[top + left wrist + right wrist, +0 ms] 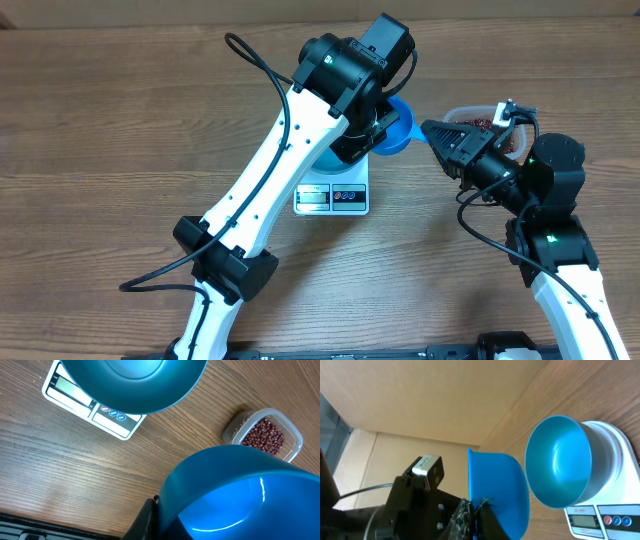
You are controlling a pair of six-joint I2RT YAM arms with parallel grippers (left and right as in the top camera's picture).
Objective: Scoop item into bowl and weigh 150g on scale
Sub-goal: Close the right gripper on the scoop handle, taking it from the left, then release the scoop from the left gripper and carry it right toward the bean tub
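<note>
Beside the scale [332, 197], your left end effector [381, 130] grips the empty scoop [402, 125], right end effector [432, 130] closed; load beans [262, 435] next.

Wooden table [110, 130], clear tub [234, 431], blue scoop [240, 495]

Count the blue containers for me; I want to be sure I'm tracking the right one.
2. The blue bowl sits on the scale; the blue scoop is held up beside it, toward the bean tub. The left arm may hide others.
</note>
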